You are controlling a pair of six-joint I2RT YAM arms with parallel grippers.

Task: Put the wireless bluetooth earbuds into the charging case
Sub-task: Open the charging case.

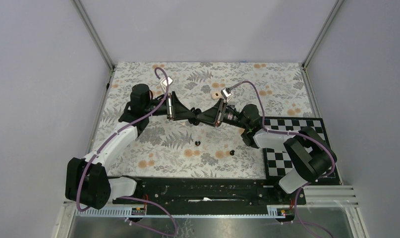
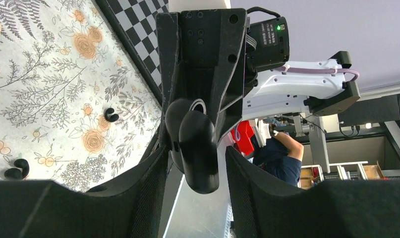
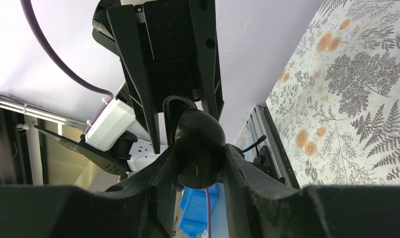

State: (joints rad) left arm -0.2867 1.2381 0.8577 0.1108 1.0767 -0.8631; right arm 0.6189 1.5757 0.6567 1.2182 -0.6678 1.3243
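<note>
Floral tabletop (image 1: 138, 79) beneath two arms, left arm (image 1: 116, 141) and right arm (image 1: 272, 138), meeting in mid-air over one charging case (image 3: 200, 148), which is clamped by the right fingers (image 3: 153, 191) while the left fingers (image 2: 138, 191) stand slightly apart around it; two earbuds (image 1: 198, 143) (image 1: 232, 152) lie separately on the tabletop.

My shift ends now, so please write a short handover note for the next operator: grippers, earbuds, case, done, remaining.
Right gripper: shut on the charging case, held above the floral mat.
Left gripper: jaws either side of the case; grip unclear.
Both earbuds lie loose on the mat, apart.
Done: case lifted. Left: seat both earbuds.
</note>
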